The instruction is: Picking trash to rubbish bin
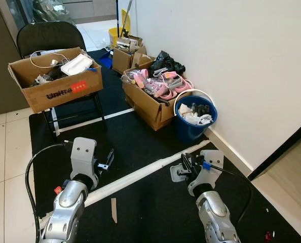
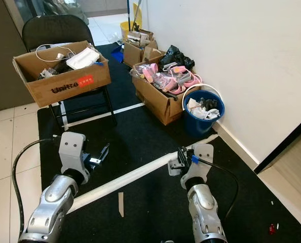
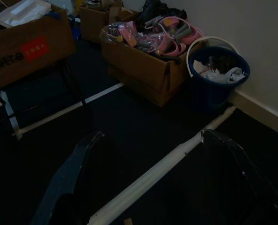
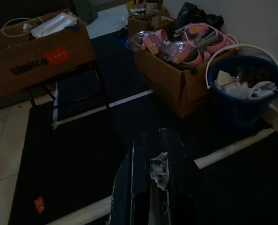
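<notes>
- right gripper has its two black fingers pressed together on a small scrap of crumpled paper; the pale, wrinkled bit sits pinched at the finger line in the right wrist view; in the head views the gripper hangs over the black mat, short of the bin
- left gripper has fingers spread wide apart with nothing between them; it hovers over the mat and the white tape strip
- blue rubbish bin stands against the white wall, just beside the cardboard box of pink sandals; it already holds crumpled white paper and some dark stuff; white handle hoop is tipped up at the wall side
- we judge the scrap very light, soft, crushable, not fragile; it may cling to the pads on release; a pinch anywhere on the wad works, current hold looks fine though only a small part of it is gripped
- more possible trash on the mat: a thin pale sliver near the left arm, a small red bit; both flat, light; we would pinch them at an edge or end, since flat pieces on the mat are hard to get under
- second cardboard box with cables and white items sits on a black folding chair; well apart from the bin
</notes>
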